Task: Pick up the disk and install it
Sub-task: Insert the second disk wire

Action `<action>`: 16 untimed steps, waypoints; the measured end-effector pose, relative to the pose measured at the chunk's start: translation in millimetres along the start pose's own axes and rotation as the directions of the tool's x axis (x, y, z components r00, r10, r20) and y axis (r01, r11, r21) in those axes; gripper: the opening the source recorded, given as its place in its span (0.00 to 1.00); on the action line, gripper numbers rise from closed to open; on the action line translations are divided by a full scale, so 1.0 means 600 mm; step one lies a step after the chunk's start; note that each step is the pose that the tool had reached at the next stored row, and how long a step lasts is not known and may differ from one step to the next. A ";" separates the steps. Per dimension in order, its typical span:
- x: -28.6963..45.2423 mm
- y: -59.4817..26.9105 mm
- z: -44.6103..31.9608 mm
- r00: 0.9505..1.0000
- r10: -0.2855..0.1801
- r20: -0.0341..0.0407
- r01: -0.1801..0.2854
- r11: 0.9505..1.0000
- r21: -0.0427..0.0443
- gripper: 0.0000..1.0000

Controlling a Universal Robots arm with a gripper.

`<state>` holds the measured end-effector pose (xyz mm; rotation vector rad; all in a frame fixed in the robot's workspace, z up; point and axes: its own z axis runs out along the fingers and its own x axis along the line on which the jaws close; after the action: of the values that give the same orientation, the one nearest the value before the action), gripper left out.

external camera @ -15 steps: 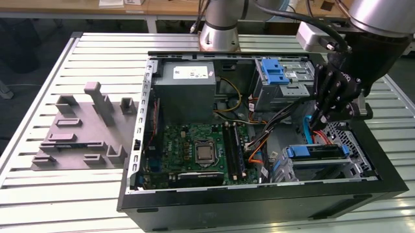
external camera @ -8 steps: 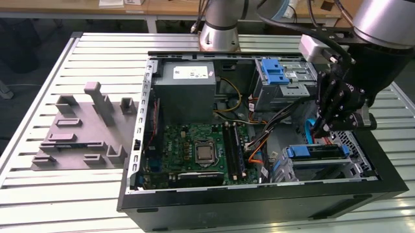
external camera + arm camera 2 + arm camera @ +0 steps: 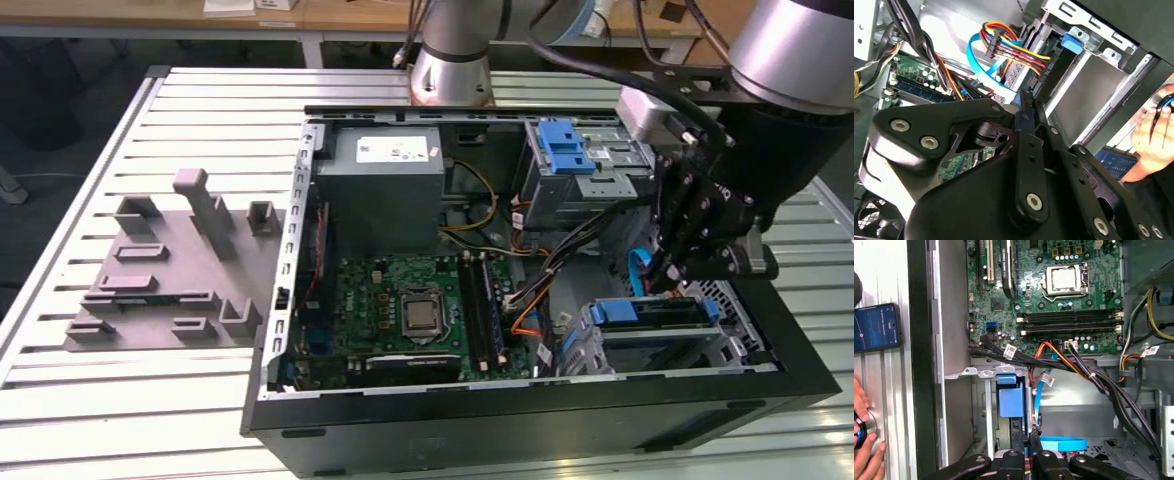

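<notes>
Surface: silver ribbed metal surface (image 3: 160, 400) under everything.
Computer case: big black open computer case (image 3: 534, 420) lies on it, green circuit board (image 3: 407, 310) inside.
Gripper: black gripper (image 3: 671, 272) hangs inside the case, fingers almost closed, holding the blue cable.
Disk: flat silver disk with blue frame (image 3: 650, 313) sits in the corner bay, just below the gripper.

Exterior view high, angled down on open computer case (image 3: 534, 420), both wrist views close inside it
</notes>
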<state>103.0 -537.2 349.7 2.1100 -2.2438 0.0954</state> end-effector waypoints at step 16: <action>0.026 -0.007 0.019 0.998 0.000 0.058 0.000 1.000 -0.004 0.16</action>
<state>105.9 -554.0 339.9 2.1386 -2.2739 0.0300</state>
